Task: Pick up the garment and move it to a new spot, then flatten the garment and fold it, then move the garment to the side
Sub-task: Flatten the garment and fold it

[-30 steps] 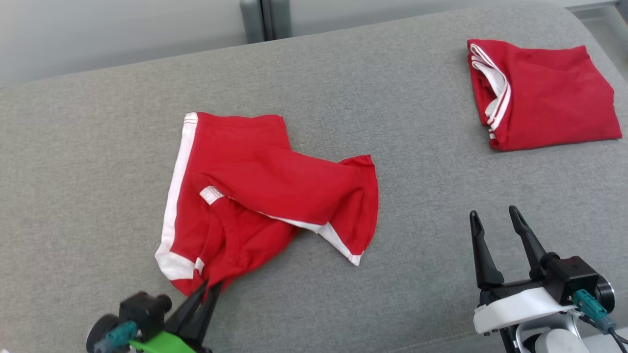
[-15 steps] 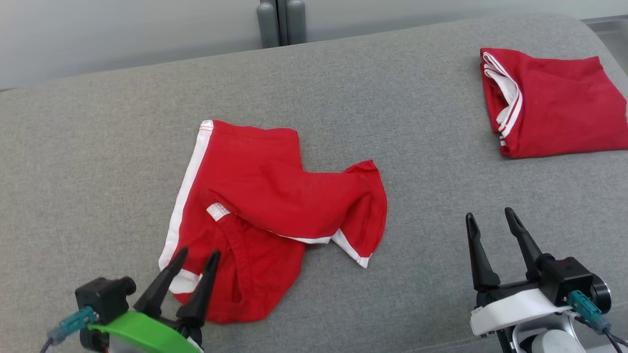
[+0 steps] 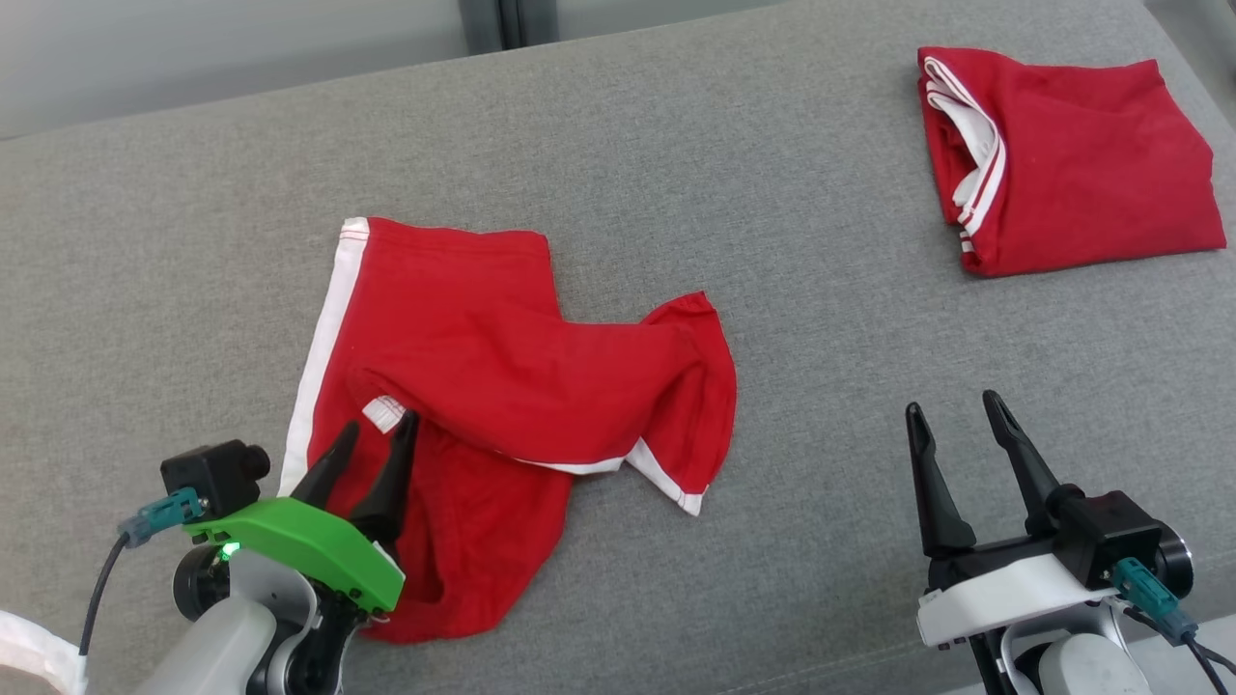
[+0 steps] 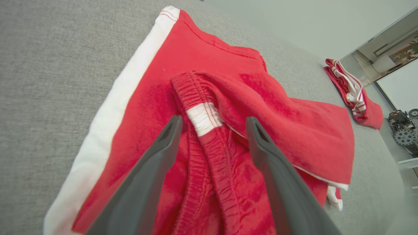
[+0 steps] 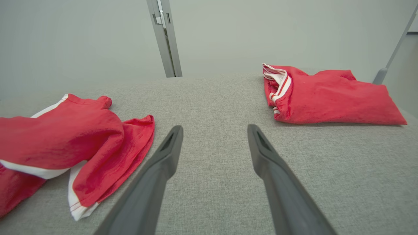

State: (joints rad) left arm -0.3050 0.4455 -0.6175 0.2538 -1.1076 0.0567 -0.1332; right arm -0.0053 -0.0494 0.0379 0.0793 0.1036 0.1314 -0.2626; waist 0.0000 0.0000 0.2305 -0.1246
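Observation:
The garment (image 3: pixel 502 386), red shorts with white side stripes, lies crumpled on the grey cushion, one leg folded across the other. My left gripper (image 3: pixel 379 431) is open above its near left part, fingers astride the elastic waistband with its white tab (image 4: pixel 204 117), nothing gripped. In the left wrist view the garment (image 4: pixel 267 111) fills the middle between my left gripper (image 4: pixel 212 122) fingers. My right gripper (image 3: pixel 951 410) stands open over bare cushion to the right, well clear of the garment (image 5: pixel 65 143); in its wrist view the right gripper (image 5: pixel 214 130) holds nothing.
A second red garment (image 3: pixel 1072 159), folded, lies at the far right of the cushion (image 3: pixel 772 241), also in the right wrist view as the folded garment (image 5: pixel 326 96). A grey post (image 5: pixel 165 37) stands behind the cushion's back edge. Bare cushion lies between the two garments.
My left gripper let go of the garment's near corner, opened, and moved forward over the waistband. The garment's near edge dropped flat. The head camera shifted. The right gripper stayed open.

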